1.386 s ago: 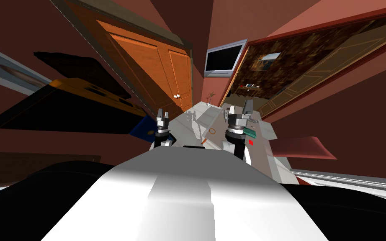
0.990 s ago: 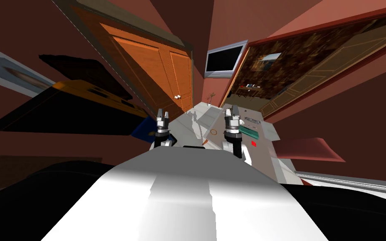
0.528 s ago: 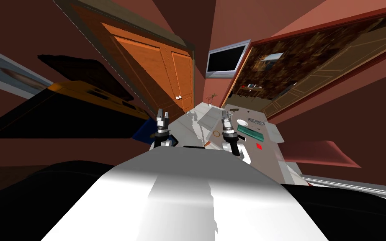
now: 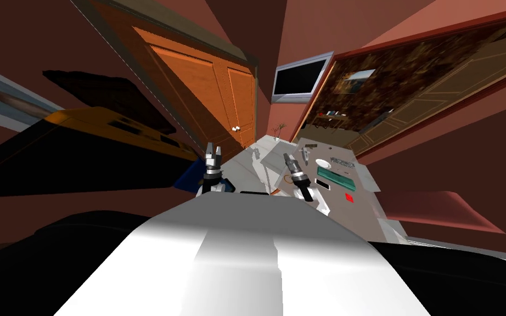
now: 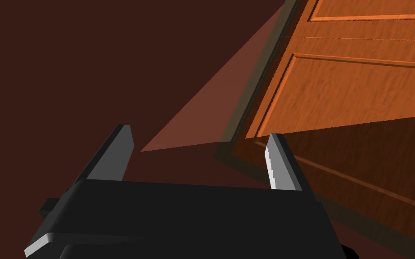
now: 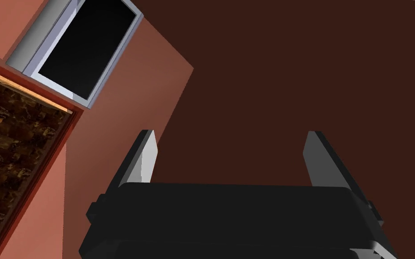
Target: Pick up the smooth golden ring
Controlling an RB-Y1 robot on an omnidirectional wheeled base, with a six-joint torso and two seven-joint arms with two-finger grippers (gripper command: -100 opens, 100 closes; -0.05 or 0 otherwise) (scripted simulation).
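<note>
A thin golden ring lies on the near left part of the light grey table, small and half hidden beside my right wrist. My right gripper hangs above the table's left edge and leans to the left. Its fingers are open with nothing between them, and they point up at a red-brown wall. My left gripper is raised left of the table, also open and empty, and it faces an orange door.
On the table lie a white disc, a teal box, a small red square and a white flat item. The orange door stands behind at the left. A red cushion sits to the right.
My right gripper has swung left and down across the table and now tilts left. The whole head view has shifted a little as I turned. The left arm has not moved.
</note>
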